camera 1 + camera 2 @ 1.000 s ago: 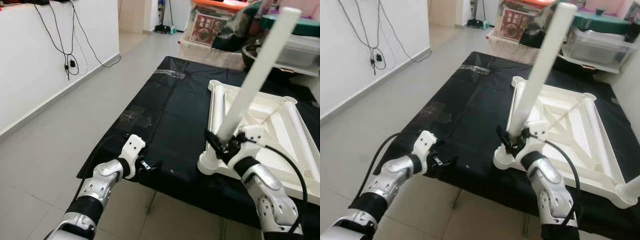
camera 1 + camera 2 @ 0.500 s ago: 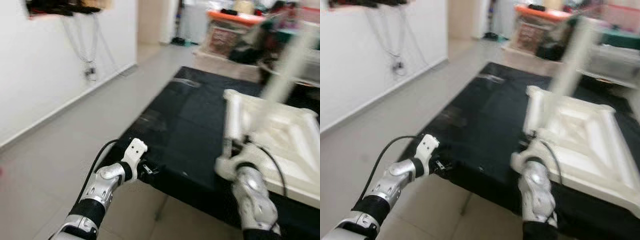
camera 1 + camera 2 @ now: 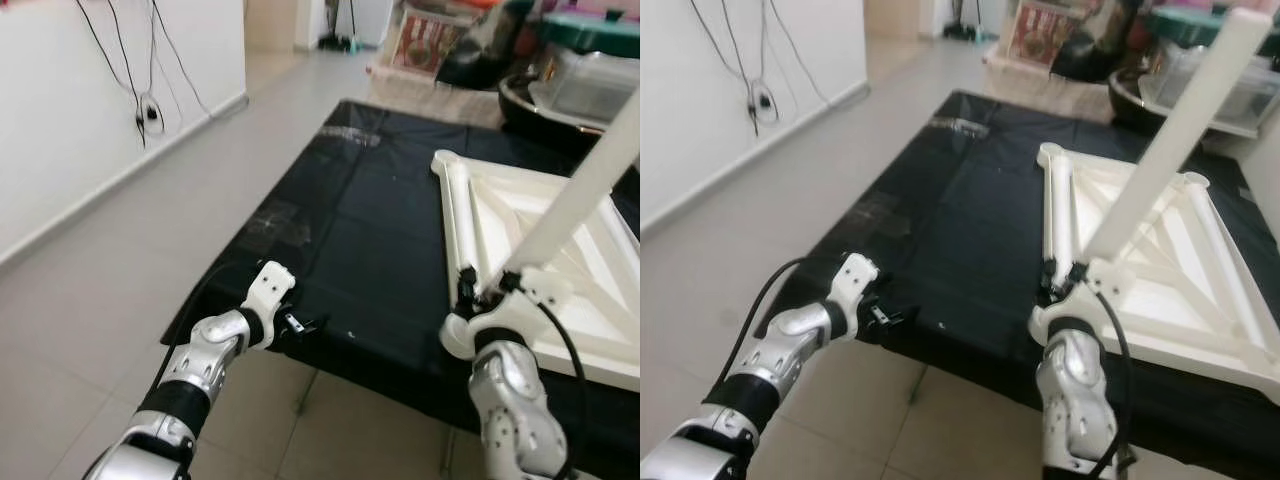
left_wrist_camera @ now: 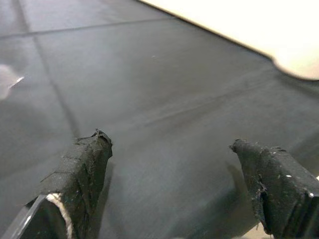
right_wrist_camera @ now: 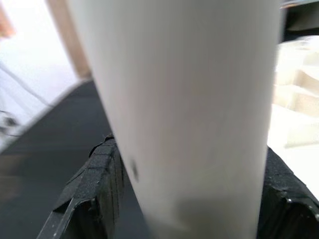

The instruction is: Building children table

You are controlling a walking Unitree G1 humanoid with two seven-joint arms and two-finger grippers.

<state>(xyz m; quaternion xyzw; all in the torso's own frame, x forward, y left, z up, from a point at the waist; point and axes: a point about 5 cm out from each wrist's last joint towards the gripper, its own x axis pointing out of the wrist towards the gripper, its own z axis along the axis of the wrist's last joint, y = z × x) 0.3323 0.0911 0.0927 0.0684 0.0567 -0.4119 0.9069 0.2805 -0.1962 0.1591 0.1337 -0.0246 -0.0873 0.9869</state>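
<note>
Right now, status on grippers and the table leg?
Right gripper shut on white leg, leg tilted over near corner socket of upturned tabletop. Left gripper open, idle at black mat edge. Nothing blocking.

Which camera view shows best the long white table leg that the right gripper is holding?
The right eye view: the white table leg shows whole, from the right gripper up to its top end, tilted over the overturned table top. The left eye view cuts off its top. The right wrist view shows a blurred close-up between the jaws.
</note>
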